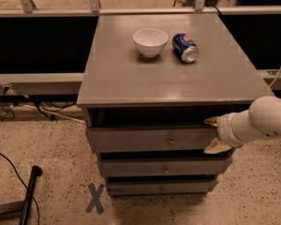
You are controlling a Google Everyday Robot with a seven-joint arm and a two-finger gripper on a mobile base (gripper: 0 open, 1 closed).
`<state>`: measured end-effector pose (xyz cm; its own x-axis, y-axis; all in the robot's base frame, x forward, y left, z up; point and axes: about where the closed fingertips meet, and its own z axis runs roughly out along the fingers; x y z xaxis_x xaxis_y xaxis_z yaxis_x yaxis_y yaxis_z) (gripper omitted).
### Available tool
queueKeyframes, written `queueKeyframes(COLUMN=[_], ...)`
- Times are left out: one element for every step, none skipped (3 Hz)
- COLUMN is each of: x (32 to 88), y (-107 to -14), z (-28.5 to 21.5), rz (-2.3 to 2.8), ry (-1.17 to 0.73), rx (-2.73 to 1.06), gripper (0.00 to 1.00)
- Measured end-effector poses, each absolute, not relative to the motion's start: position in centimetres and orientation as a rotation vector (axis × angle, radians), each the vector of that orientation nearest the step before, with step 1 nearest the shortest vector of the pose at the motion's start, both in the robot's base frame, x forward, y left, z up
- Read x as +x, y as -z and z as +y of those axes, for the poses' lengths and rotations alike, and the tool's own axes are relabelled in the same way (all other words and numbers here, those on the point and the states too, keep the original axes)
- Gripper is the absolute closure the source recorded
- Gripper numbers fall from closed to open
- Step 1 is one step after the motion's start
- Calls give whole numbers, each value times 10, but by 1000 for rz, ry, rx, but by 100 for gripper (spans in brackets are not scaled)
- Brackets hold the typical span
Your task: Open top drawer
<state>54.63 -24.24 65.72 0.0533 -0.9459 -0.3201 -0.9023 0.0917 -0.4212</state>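
Note:
The top drawer (150,138) is the uppermost gray front of the cabinet, with a small round metal knob (171,140) at its centre. It stands slightly out, with a dark gap above it under the cabinet top. My gripper (214,135) comes in from the right on a white arm (262,121) and is at the drawer front's right end. It is open, with one tan fingertip (211,121) at the front's top edge and the other by its bottom edge. It is well right of the knob.
A white bowl (150,41) and a blue can (185,47) lying on its side rest on the gray cabinet top (131,78). Two lower drawers (164,168) sit beneath. A black pole (30,191), cables and a blue X mark (95,198) are on the floor at left.

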Motion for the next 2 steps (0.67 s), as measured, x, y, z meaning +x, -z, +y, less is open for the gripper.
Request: queueKeyframes(x=[528, 509], y=[-658, -659], z=[-244, -247], rz=[1872, 1899], ry=[83, 64], rx=[-1802, -1801], gripper=[37, 39])
